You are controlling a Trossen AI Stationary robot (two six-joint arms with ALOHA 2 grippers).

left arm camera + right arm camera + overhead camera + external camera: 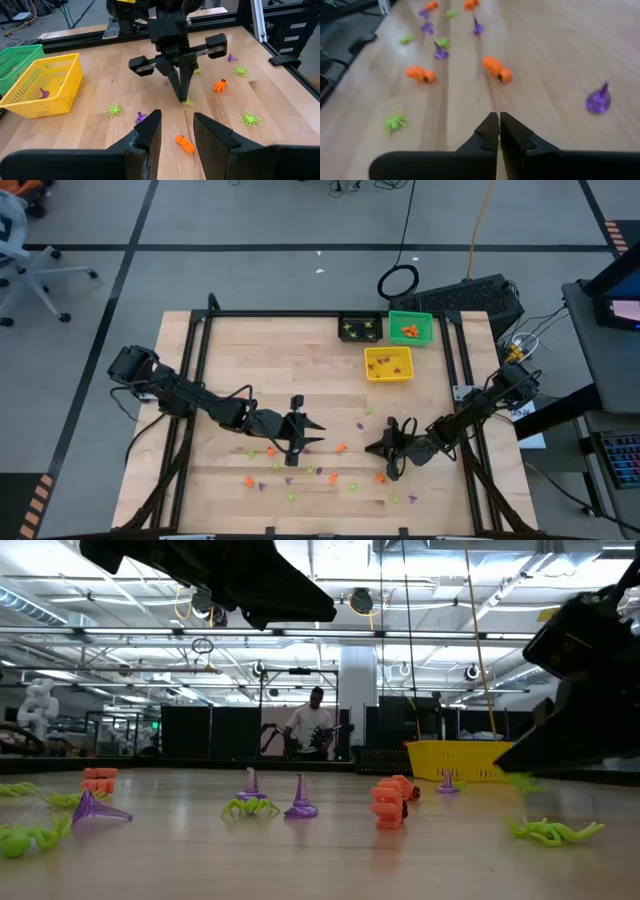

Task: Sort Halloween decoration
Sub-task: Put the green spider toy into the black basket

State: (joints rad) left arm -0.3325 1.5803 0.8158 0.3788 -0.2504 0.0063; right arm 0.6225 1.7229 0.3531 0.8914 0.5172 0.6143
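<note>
Right claw (182, 95) tilted well off straight down, fingers pinched together (tips at the tabletop), left claw (176, 131) parted, low.

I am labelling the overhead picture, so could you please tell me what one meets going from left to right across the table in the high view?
left gripper → orange trinket → black bin → right gripper → green bin. The yellow bin overlaps both other bins' span, so I leave it out.
</note>
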